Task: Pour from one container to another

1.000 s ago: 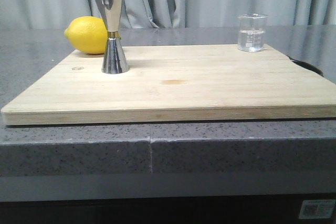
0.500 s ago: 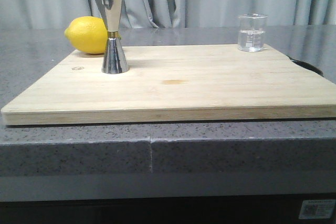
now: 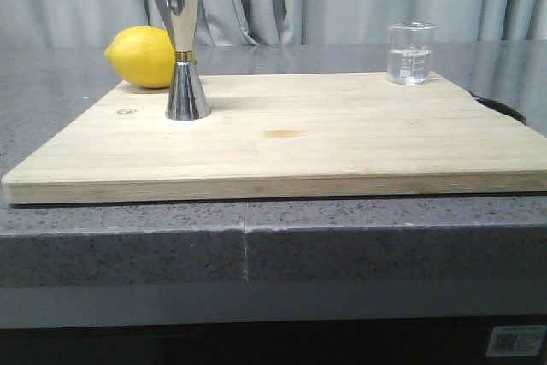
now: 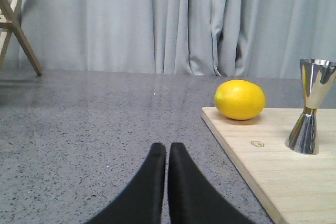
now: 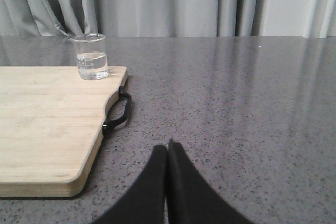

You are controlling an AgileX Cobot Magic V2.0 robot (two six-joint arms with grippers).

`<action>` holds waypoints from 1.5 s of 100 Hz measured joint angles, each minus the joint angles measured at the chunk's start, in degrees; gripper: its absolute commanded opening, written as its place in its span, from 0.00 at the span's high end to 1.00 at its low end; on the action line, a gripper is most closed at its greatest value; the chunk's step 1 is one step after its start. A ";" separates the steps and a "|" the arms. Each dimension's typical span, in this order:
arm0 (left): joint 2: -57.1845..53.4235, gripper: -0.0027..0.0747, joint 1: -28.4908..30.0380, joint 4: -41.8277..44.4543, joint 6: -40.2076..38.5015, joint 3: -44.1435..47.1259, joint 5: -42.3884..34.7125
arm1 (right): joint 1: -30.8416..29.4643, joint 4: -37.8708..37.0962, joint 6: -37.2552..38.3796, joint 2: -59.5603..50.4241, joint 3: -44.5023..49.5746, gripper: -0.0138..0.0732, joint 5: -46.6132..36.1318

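A small clear glass beaker [image 3: 411, 54] with clear liquid stands at the far right corner of the wooden board [image 3: 282, 138]; it also shows in the right wrist view, beaker [image 5: 90, 56]. A tall steel jigger [image 3: 181, 47] stands upright on the board's far left; the left wrist view shows the jigger [image 4: 310, 107] too. My left gripper [image 4: 167, 148] is shut and empty, low over the grey counter left of the board. My right gripper [image 5: 167, 147] is shut and empty over the counter right of the board. Neither gripper appears in the front view.
A yellow lemon [image 3: 143, 57] lies just behind the jigger at the board's far left edge, lemon [image 4: 240, 99]. The board has a black handle [image 5: 119, 111] on its right side. Grey curtains hang behind the counter. A wooden frame leg [image 4: 16, 22] stands far left.
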 measured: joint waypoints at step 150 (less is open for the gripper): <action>2.28 0.99 -0.13 -10.24 0.00 -11.66 3.17 | 0.00 4.07 0.00 0.14 -10.21 0.92 -0.51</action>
